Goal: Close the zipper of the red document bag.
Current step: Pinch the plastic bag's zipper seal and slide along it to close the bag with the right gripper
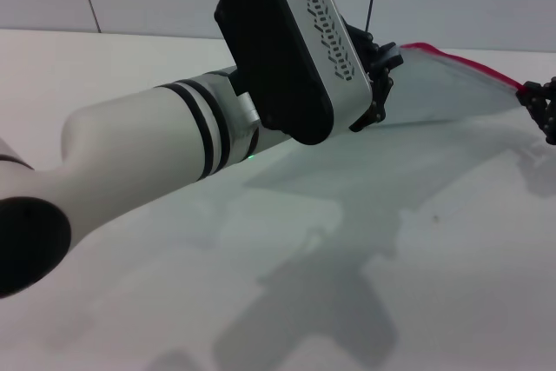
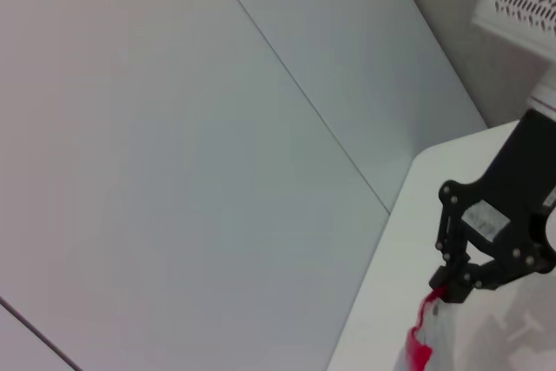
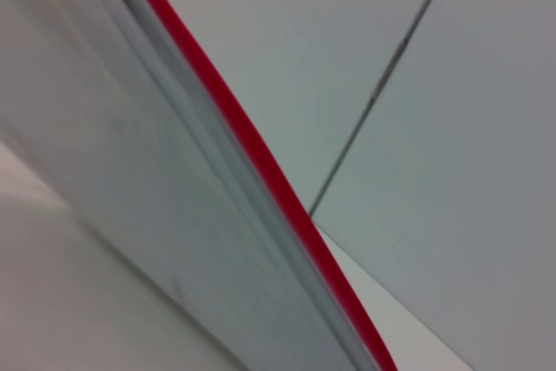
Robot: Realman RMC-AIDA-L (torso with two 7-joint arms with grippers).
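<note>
Left gripper [image 1: 382, 71] fingers are clamped on red document bag [image 1: 443, 84] corner; right gripper [image 1: 540, 110] pinches zipper [image 1: 473, 64] end; bag is held off surface [image 1: 391, 284].

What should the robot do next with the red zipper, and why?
Probably slide the right gripper along the zipper away from the left gripper. The red document bag is lifted at its red edge, with a gripper at each end of it. I cannot see the slider, so this is a guess.
</note>
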